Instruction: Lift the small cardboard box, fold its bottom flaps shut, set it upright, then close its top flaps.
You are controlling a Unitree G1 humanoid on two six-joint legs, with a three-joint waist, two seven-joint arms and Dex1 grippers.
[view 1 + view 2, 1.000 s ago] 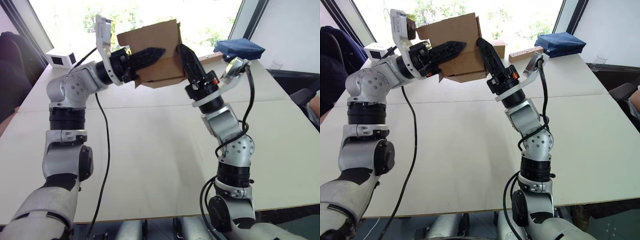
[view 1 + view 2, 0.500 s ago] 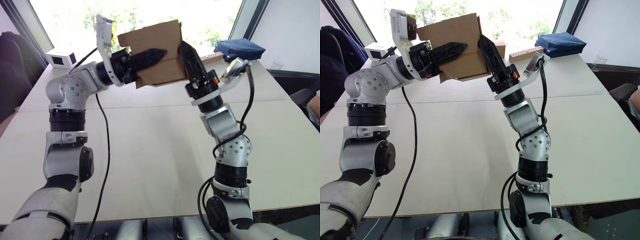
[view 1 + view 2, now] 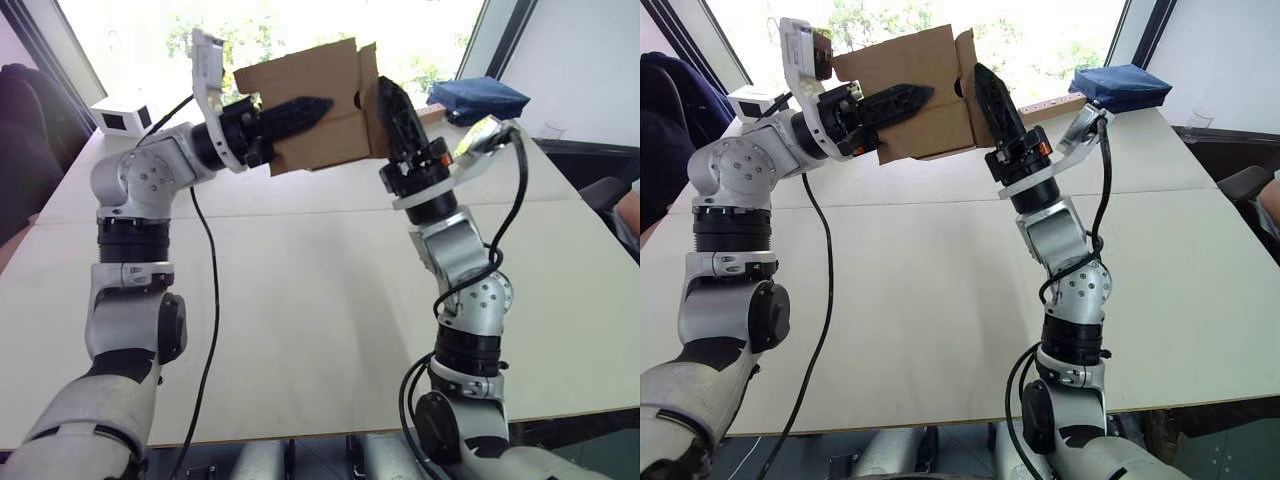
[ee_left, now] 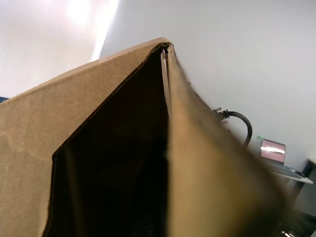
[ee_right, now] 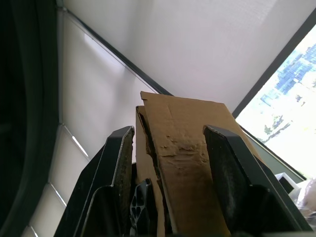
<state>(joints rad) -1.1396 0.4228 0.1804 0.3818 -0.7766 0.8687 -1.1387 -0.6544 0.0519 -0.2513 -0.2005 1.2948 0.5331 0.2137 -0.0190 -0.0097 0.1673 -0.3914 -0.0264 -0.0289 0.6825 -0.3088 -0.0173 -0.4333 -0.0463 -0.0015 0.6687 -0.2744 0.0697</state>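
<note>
The small cardboard box (image 3: 318, 72) is held high over the white table, lying on its side with its open ends facing sideways. My left gripper (image 3: 316, 104) is shut on its left wall, one black finger lying across the outer face. The left wrist view looks into the box's dark inside (image 4: 113, 163). At the right end a brown flap (image 3: 368, 95) stands out. My right gripper (image 5: 169, 129) is open and is at that flap's outer side.
The white table (image 3: 300, 300) spreads below both arms. A small white device (image 3: 122, 117) sits at the back left. A blue bag (image 3: 478, 98) and a long pale wooden block (image 3: 1045, 105) lie at the back right. A person's arm (image 3: 630, 210) shows at the right edge.
My right gripper has shifted right and up off the box's side. A flap at the box's right end now stands out beside its fingers. The left arm holds still.
</note>
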